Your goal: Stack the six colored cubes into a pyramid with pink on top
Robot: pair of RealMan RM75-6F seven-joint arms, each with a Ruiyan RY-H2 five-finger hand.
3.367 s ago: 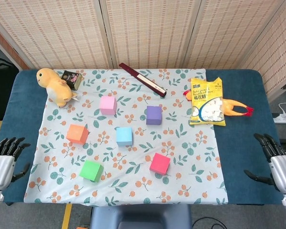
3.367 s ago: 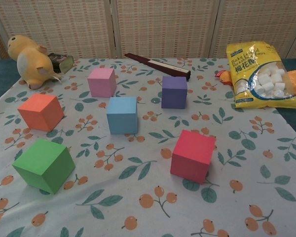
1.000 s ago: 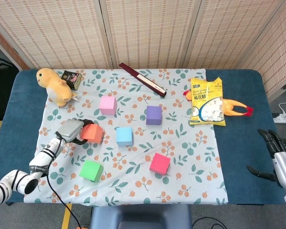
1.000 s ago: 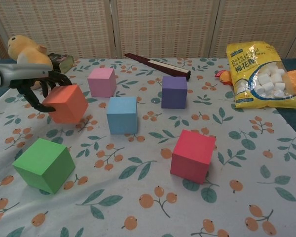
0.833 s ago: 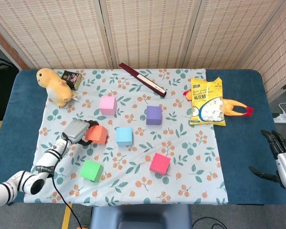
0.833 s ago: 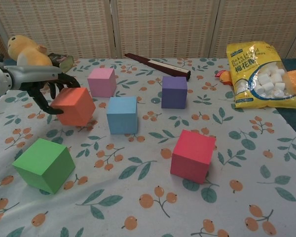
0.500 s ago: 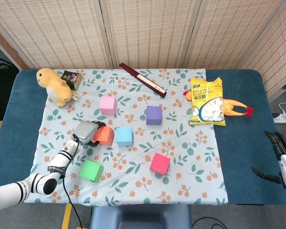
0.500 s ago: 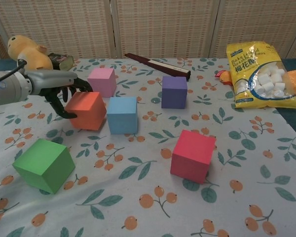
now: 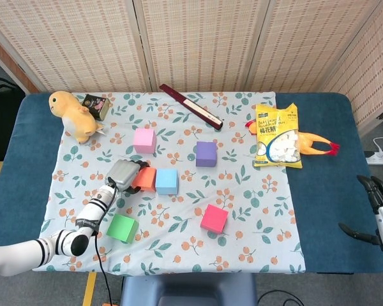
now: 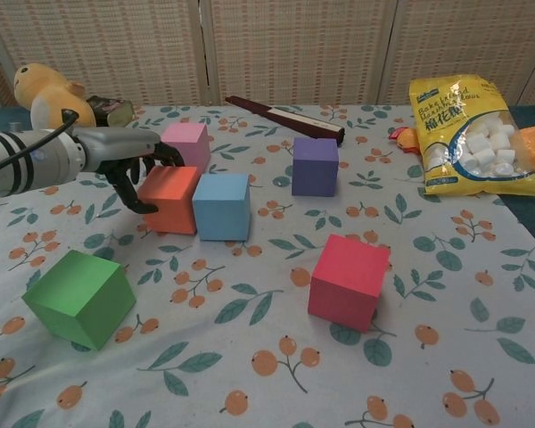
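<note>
We see the left hand (image 10: 135, 165) gripping the orange cube (image 10: 168, 200) from its left side, dark fingers (image 10: 165, 152) curled over the top and rear edges, thumb low at the near-left corner. The cube sits on the tablecloth (image 10: 250, 357), pressed right up against the left face of the blue cube (image 10: 221, 207); in the head view the two (image 9: 143, 178) (image 9: 166, 182) show no gap between them. The light pink cube (image 10: 186, 142) stands just behind the hand, partly hidden by the fingers. The purple cube (image 10: 315, 167) sits to the right of the blue one and further back, the deep pink cube (image 10: 349, 283) stands nearer us on the right, and the green cube (image 10: 78, 298) lies near the front left, apart from the rest.

All the cubes look matte and smooth, like foam, with crisp edges. The cloth is pale with an orange fruit and leaf print and lies in soft creases over a dark blue table (image 9: 325, 191).

The right hand (image 9: 382, 215) shows at the right edge of the head view, off the cloth, fingers apart and holding nothing.
</note>
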